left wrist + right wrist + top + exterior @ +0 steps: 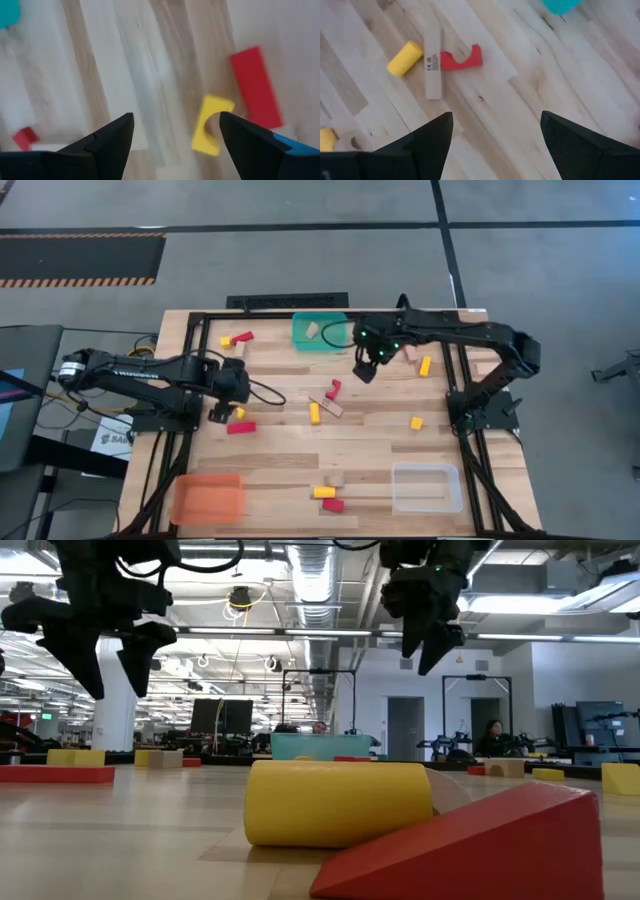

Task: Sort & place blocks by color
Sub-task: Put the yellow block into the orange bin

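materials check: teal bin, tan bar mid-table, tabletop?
Teal bin: looks like translucent plastic. Tan bar: bare unpainted wood, faint grain, small printed mark. Tabletop: pale wood planks with visible seams and streaks, slight sheen, probably sealed.

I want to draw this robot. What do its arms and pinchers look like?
Two black jointed arms. The left arm has white lettering and a black cable looping off it. The right arm shows small green lights by its wrist. Each ends in two black, pointed, wedge-shaped fingers.
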